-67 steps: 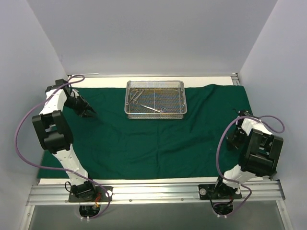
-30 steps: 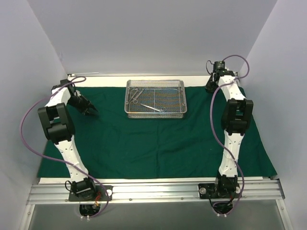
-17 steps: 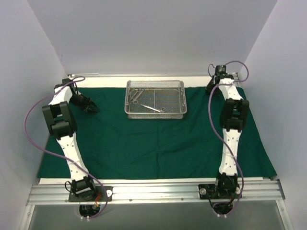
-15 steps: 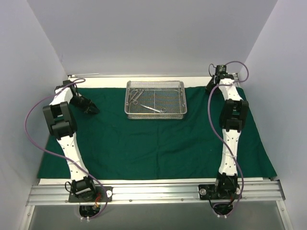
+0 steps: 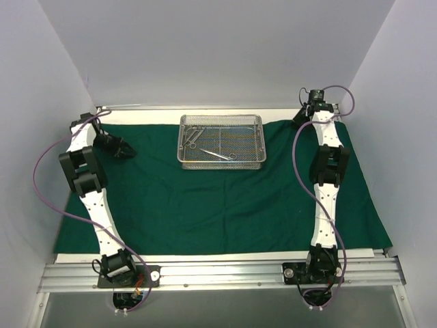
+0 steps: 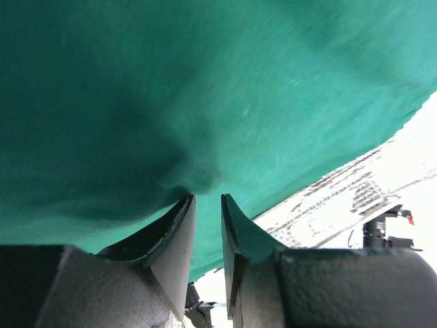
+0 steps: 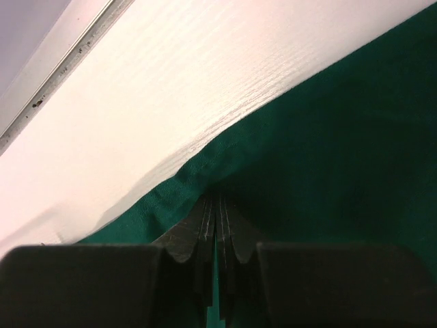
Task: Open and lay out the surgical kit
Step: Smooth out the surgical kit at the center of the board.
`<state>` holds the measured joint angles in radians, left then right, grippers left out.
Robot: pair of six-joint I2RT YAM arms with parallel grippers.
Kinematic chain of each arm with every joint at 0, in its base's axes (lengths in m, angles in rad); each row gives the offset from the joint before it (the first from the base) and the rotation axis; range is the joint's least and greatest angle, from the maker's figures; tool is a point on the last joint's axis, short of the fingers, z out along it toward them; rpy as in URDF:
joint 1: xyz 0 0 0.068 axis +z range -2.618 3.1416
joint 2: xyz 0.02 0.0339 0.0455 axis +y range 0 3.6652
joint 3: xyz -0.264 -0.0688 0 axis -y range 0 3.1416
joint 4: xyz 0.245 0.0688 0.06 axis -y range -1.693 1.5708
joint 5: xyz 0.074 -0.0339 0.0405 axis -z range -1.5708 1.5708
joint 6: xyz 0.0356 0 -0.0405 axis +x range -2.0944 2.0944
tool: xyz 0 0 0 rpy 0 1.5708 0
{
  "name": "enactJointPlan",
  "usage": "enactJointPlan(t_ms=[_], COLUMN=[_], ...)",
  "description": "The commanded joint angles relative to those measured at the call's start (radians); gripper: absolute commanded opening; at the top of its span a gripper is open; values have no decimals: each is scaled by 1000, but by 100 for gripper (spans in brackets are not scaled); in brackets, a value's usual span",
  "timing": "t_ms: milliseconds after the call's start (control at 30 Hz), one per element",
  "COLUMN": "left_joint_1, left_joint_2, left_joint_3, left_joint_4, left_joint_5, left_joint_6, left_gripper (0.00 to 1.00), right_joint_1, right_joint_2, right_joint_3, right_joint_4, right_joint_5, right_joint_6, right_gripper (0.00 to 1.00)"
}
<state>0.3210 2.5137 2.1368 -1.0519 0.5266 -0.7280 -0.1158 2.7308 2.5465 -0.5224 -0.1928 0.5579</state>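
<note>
The dark green drape (image 5: 218, 205) lies spread flat over the table. The silver wire-mesh tray (image 5: 181, 140) sits on it at the far middle, holding several slim steel instruments (image 5: 218, 154). My left gripper (image 5: 126, 152) is low on the drape's far left part. In the left wrist view (image 6: 207, 198) its jaws stand narrowly apart, with a pucker of drape (image 6: 205, 89) at the tips. My right gripper (image 5: 298, 121) is at the drape's far right corner. In the right wrist view (image 7: 218, 199) it is shut on the drape's edge (image 7: 341, 137).
White walls close in on the left, the back and the right. A metal rail (image 5: 218, 273) carries both arm bases along the near edge. A bare white table strip (image 7: 205, 82) runs behind the drape's far edge. Purple cables loop off both arms.
My right arm swung from the near right out to the drape's far right corner and stretched straight. My left gripper slid a little to the left along the drape.
</note>
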Motion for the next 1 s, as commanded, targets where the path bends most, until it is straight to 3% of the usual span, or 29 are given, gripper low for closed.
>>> enactJointPlan(t_ms=[0,167,300,500,633,767,967], left_joint_1=[3,7,9,26,64,95,105], left_joint_2=[86,186,179,10,-42,-36,36], left_joint_3=[101,271,273,-45,-156,-94,119], left_joint_4=[-11,-69,-75,21,66,7,-60], left_joint_5=[-24,-10,-16,-57,-65,-92,-100], left_joint_6=[4,-2,-8,9,30,70,101], left_gripper=[32,32,32,32,32,33,35], right_joint_1=[-30,-65,-76,-65,-62,-65,-61], right_joint_2=[116,147,176,184,182,150,101], right_joint_3=[-57,1,66,75,72,46,15], right_joint_4=[-159,-162,-140,-131,-146,-151,-131], right_joint_5=[93,79,30,1,15,10,-34], right_joint_6=[-10,-15,-19,-41,-84,-104,-125], right_gripper=[0,0,0,0,0,0,0])
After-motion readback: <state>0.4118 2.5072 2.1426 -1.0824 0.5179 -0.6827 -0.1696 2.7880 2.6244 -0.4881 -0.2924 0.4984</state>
